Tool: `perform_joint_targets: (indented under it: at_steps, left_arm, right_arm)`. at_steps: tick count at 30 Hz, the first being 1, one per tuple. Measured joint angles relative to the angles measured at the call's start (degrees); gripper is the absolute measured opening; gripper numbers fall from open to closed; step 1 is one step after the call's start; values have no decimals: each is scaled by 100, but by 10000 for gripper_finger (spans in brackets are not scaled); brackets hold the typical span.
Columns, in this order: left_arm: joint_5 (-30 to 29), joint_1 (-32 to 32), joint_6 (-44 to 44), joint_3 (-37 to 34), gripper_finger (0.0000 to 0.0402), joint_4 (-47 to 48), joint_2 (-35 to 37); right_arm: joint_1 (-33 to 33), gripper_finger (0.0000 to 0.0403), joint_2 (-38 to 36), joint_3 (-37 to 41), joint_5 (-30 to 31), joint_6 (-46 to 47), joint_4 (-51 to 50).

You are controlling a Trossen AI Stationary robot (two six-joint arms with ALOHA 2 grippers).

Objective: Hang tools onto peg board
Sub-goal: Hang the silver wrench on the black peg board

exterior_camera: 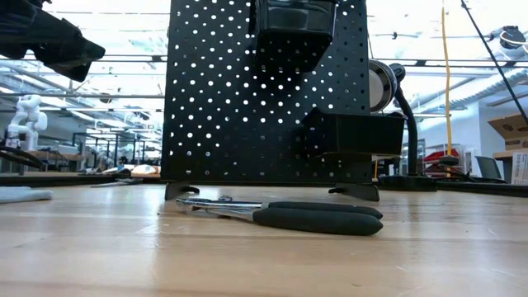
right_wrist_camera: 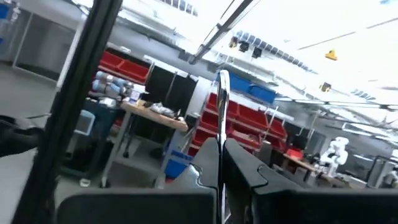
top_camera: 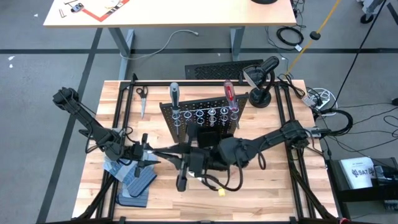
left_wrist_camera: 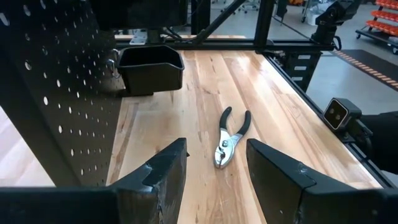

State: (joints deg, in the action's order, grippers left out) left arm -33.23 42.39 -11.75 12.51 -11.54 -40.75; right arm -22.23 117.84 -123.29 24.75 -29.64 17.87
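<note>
Black-handled pliers (exterior_camera: 280, 216) are lying flat on the wooden counter (exterior_camera: 99, 256), nearest the low camera and just in front of the upright peg board (exterior_camera: 223, 107). Up on the board, a grey-handled screwdriver (top_camera: 175, 94) and a red-handled screwdriver (top_camera: 229, 93) are standing in the silver rings. To the left of the pliers, the left claw (left_wrist_camera: 214, 163) is hovering low with its fingers spread and nothing between them. Beside it, the right claw (right_wrist_camera: 221, 163) is clenching a thin silver wrench (right_wrist_camera: 222, 99).

The wooden table (top_camera: 267, 186) carries the peg board (top_camera: 202, 115), pliers (left_wrist_camera: 229, 138), scissors (top_camera: 142, 98) and gloves (top_camera: 135, 183).
</note>
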Motion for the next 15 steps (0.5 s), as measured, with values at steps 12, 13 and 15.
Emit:
perform_joint_targets:
  at_steps: [12,13,15]
  left_arm:
    - [0,0,-15,1,175,3,0]
    - [2,0,-15,0,175,3,0]
    - [1,0,-15,2,175,3,0]
  right_arm:
    - [119,0,-4,0,1549,-1079,1266]
    - [113,0,-3,0,1732,-1167,1333]
    - [85,0,-6,0,1870,-1196,1377]
